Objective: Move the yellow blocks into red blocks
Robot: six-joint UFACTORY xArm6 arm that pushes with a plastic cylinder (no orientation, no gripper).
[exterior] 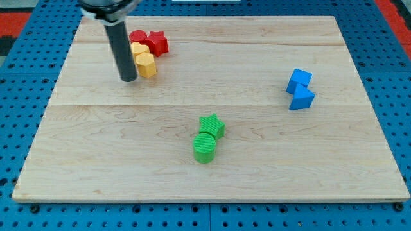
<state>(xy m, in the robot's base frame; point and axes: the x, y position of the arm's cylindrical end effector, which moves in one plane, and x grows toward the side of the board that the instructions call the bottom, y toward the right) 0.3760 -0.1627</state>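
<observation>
Green cylinder sits idle low in frame; upper left, our tip, no pincer to judge, touches the yellow blocks, seemingly already against the red blocks, needing only a short push up-right.

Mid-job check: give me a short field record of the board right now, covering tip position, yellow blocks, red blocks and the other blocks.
tip: my tip rests on the board, just to the view's left of the yellow hexagonal block
yellow blocks: the hexagonal one and a second yellow block above it, shape unclear
red blocks: red star block and red round block, next to the yellows
other blocks: green star block, green cylinder, two blue blocks
</observation>
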